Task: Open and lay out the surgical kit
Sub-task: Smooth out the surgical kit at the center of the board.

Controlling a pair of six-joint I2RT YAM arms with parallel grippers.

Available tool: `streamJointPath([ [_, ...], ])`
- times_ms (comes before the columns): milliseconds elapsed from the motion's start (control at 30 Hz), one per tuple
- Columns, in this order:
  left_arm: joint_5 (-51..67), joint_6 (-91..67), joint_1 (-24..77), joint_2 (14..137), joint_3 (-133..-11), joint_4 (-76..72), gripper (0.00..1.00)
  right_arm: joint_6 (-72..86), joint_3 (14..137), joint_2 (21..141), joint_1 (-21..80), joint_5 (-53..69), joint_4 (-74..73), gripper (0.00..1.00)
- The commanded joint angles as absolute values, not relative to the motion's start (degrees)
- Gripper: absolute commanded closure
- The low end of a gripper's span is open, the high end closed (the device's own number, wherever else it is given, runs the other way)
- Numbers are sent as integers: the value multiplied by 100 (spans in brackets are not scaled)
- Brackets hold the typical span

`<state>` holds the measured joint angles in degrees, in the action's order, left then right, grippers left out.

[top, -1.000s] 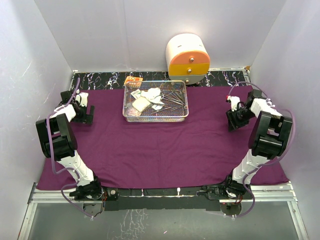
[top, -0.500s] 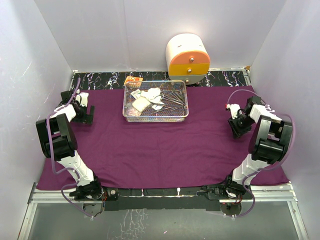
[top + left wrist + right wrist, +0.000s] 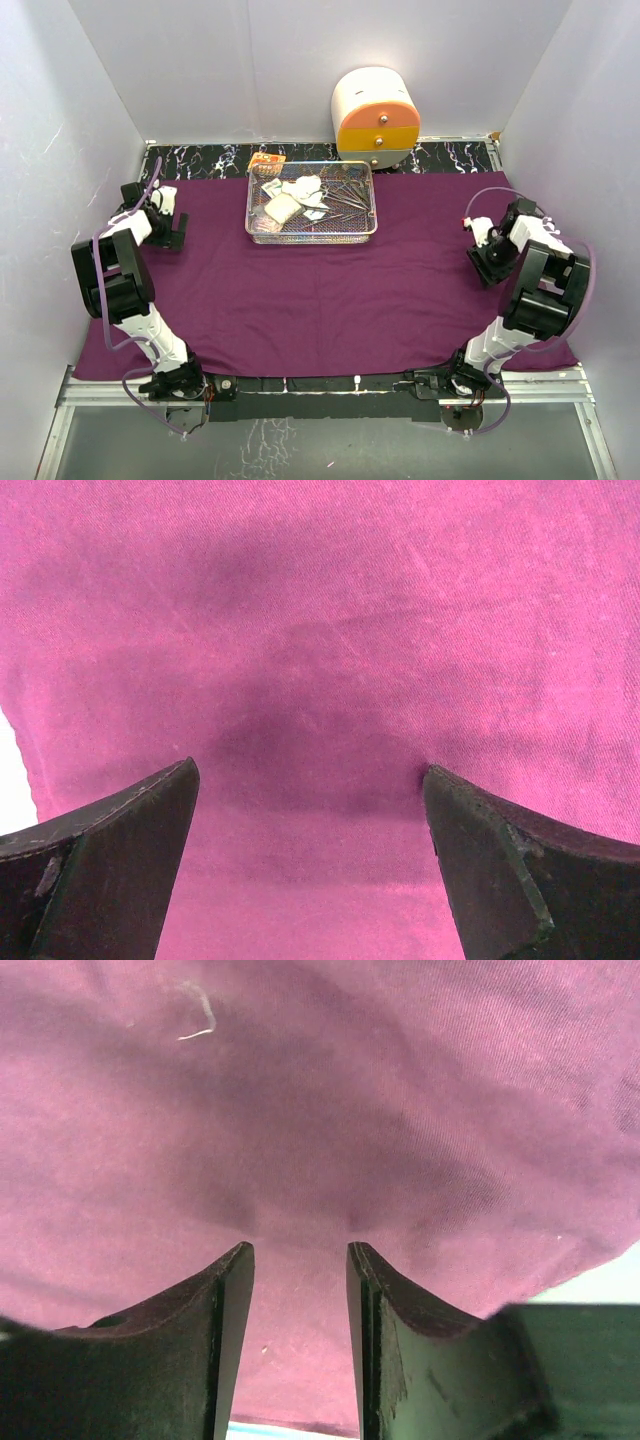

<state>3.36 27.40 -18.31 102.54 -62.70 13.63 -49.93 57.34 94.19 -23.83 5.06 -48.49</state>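
Observation:
The purple cloth lies spread flat over the table. On its far middle stands the silver wire-mesh tray, holding white gauze wads and thin metal forceps. My left gripper rests at the cloth's far left, well apart from the tray. In the left wrist view this left gripper is wide open, tips down on the cloth. My right gripper is at the cloth's right side. In the right wrist view the right gripper shows a narrow gap with only flat cloth between the fingers.
A rounded white-and-orange drawer cabinet stands at the back right against the wall. An orange packet lies just behind the tray on the black marbled strip. White walls close in the left, right and back.
My right gripper has slid toward the near right over the cloth, and its jaws narrowed and widened again. The left arm, tray and cloth have not moved.

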Motion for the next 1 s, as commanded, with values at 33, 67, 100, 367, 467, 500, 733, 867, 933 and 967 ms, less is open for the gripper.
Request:
streamJointPath([
  [33,411,2696,-1854,9843,-6427,1581,6,-4940,6471,9047,-2417,1401,-5455,58],
  [67,523,2645,-1854,9817,-6489,1620,6,-4864,6665,9056,-2410,1654,-5521,58],
  [100,573,2598,-1853,9797,-6533,1652,6,-4782,6760,9091,-2404,1876,-5543,58],
  [367,850,2402,-1854,9733,-6697,1800,6,-4151,7196,9585,-1938,2209,-5085,61],
  [467,868,2384,-1853,9680,-6674,1802,6,-4035,7181,9791,-1788,2180,-4947,61],
  [500,870,2374,-1854,9662,-6653,1802,6,-4001,7170,9847,-1754,2170,-4891,61],
  [733,815,2518,-1854,9385,-6216,1881,6,-4033,6770,9932,-1723,1778,-4667,61],
  [867,480,2749,-1862,9347,-6007,2000,6,-4199,6367,9786,-1783,1322,-4515,61],
  [933,357,2860,-1899,9390,-5926,2021,5,-4256,6277,9769,-1878,1261,-4526,61],
  [967,319,2902,-1935,9405,-5886,2015,5,-4288,6244,9760,-1927,1251,-4534,61],
])
